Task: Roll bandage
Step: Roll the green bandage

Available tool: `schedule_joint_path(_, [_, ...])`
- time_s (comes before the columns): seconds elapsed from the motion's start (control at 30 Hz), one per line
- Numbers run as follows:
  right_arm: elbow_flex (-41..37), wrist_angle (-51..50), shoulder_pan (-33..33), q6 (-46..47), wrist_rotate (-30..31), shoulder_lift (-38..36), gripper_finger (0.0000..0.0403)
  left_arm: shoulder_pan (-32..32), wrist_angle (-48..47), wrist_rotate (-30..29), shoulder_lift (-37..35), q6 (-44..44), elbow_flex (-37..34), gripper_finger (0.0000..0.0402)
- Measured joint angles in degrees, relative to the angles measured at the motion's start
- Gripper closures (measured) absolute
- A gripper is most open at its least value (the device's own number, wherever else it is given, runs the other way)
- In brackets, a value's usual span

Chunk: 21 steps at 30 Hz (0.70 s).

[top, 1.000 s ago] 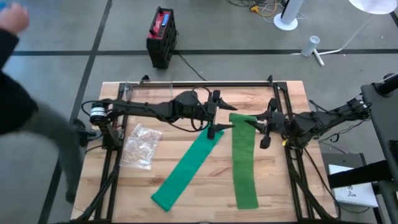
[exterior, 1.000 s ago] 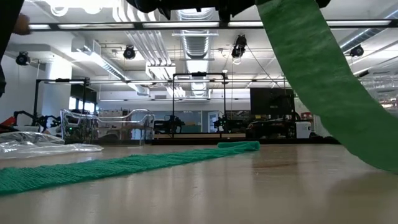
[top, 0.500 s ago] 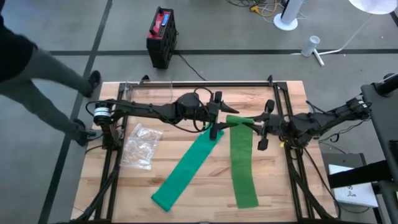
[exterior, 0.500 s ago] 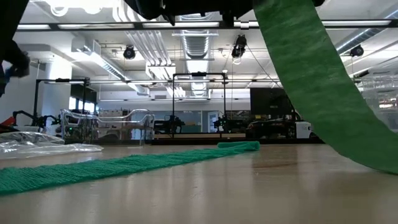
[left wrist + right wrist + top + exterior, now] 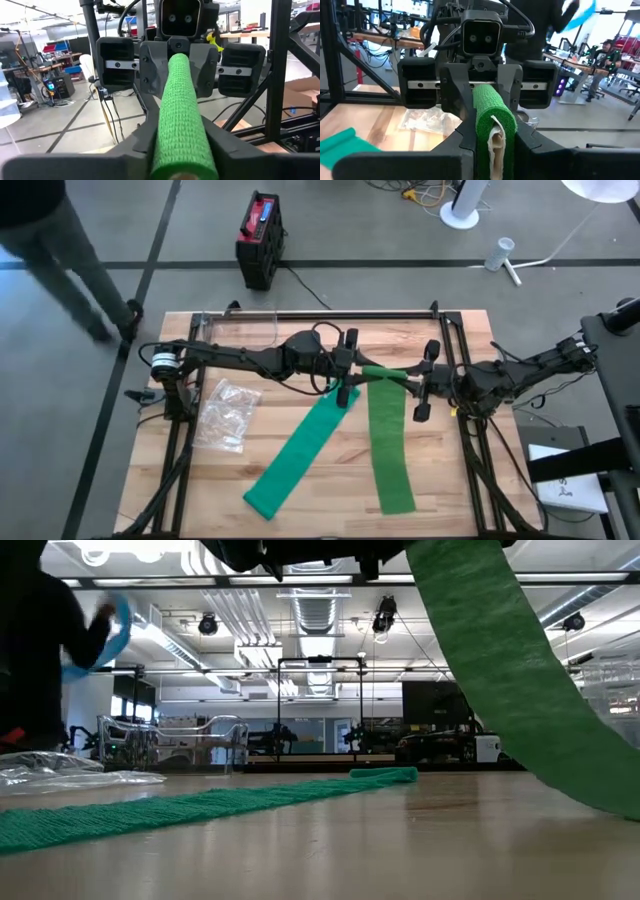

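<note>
Since a second ago the left gripper [image 5: 352, 367] has closed its fingers on the raised top of the right-hand green elastic bandage strip [image 5: 388, 448], where it faces the right gripper [image 5: 420, 377], which keeps its clamp on the same end; a person has also walked across the floor beyond the table's left corner. Both wrist views show that end as a short, tight green roll [image 5: 180, 112] pinched between the two opposed sets of fingers. Rolling, I judge, has only begun: most of this strip hangs down from the grippers and lies flat along the wooden table [image 5: 460, 330] toward its near edge. A second green bandage strip [image 5: 300, 452] lies fully unrolled at an angle to the left, untouched, and a crumpled clear plastic bag [image 5: 225, 412] lies beside it.
</note>
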Motion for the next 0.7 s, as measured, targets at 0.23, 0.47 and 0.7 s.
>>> schedule_joint_path(0.23, [0.4,0.3,0.0,11.5,0.2,0.0,0.0340,0.0,0.1,-0.5,-0.4,2.5,0.0,0.0371])
schedule_joint_path(0.47, [1.9,0.4,0.0,26.4,0.1,-0.2,0.0250,0.0,0.5,-2.3,-0.5,7.2,0.3,0.0360])
schedule_joint_path(0.7, [2.9,-0.8,-0.5,35.4,2.2,-1.0,0.0151,0.1,0.6,-5.2,-0.6,9.6,0.3,0.0361])
